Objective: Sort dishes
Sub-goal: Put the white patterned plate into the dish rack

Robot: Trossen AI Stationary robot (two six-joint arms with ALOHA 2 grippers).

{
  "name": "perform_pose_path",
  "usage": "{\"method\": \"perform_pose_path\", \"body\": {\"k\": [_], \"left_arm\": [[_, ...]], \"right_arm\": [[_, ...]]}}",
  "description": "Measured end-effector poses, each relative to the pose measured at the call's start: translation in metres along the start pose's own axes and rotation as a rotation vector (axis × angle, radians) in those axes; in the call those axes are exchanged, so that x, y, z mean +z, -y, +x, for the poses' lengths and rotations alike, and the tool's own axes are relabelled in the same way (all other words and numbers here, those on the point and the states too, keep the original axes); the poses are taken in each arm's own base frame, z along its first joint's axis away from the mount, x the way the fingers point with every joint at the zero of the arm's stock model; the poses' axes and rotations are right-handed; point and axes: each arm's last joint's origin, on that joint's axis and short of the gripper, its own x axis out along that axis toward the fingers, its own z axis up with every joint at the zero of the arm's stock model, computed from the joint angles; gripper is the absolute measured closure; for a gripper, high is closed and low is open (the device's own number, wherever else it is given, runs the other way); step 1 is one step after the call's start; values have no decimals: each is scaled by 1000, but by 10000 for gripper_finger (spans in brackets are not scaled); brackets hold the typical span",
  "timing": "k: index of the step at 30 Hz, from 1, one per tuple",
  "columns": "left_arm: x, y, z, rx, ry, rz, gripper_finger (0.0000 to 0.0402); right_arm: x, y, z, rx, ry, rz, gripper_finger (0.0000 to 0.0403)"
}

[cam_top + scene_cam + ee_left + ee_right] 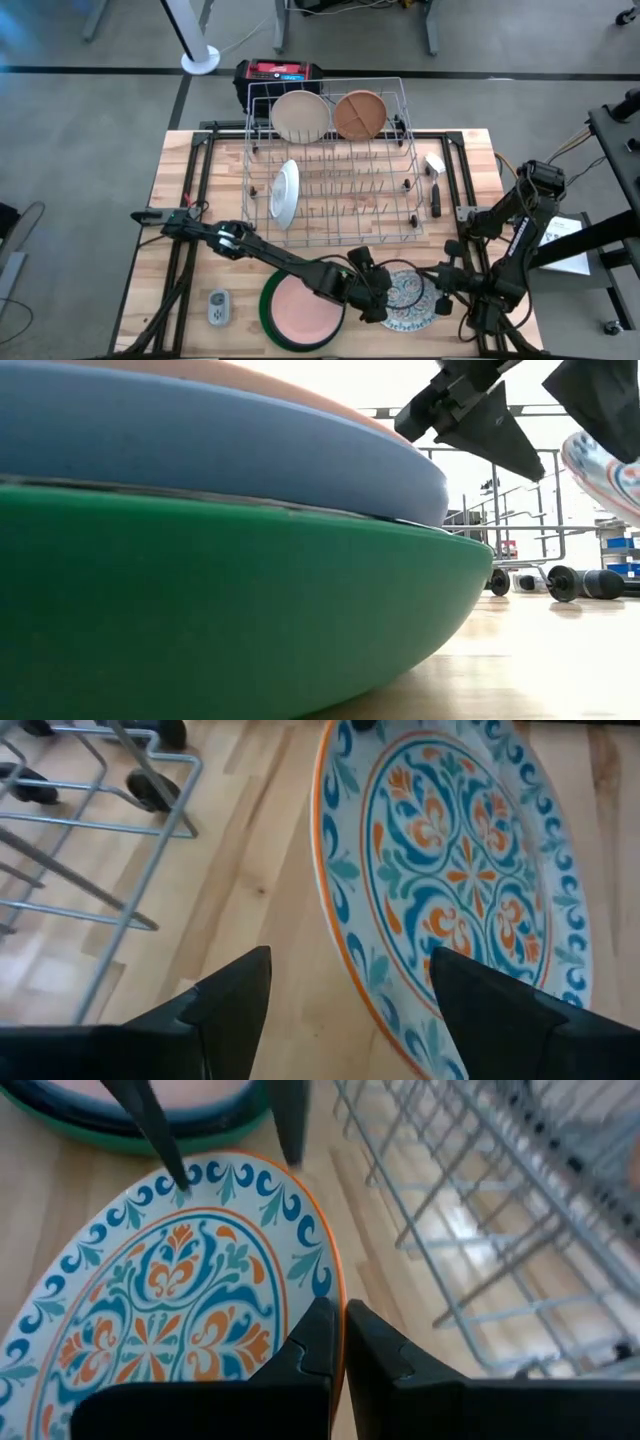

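Near the left part of the front edge of the wooden worktop (170,200) a small grey gadget (218,307) is seen lying flat. Just to its right, at the front edge, a stack is found: a large green plate (268,318) at the bottom, a blue plate (250,450) on it, and a pink plate (303,308) on top. The left arm is stretched from the left edge across the front of the worktop; the left gripper (385,300) is held between the stack and a patterned plate (410,300), with its fingers (235,995) spread wide and one rim of that plate seen between them; whether the rim is touched cannot be told. The patterned plate, painted in blue, teal and orange, is placed near the front edge, right of the middle; in the low view it appears tilted, with one side raised off the wood. Its other rim is pinched by the right gripper (443,288), whose fingers (315,1350) are closed on it.

The middle and back of the worktop are taken up by a silver wire rack (400,215); a white plate (285,193) is stood on edge in its left part; a cream plate (300,116) and, to its right, a tan plate (360,114) are leaned upright at its back side. Beside the rack's right side a spatula (435,180) with a dark handle is laid.
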Motion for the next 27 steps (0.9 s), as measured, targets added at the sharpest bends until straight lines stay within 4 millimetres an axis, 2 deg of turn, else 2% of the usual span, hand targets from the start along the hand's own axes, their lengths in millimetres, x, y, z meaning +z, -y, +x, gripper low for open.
{"method": "perform_pose_path", "body": {"k": [10,14,18,27], "left_arm": [[0,1,1,-4,9,-6,141],[0,1,1,1,12,-6,163],[0,1,0,4,15,-6,209],[0,6,-6,49,55,-26,359]], "right_arm": [[21,-5,-10,-31,152,-163,402],[25,-6,-12,-36,172,-195,402],[25,-6,-12,-39,178,-203,402],[27,-6,-13,-45,202,-196,402]]}}
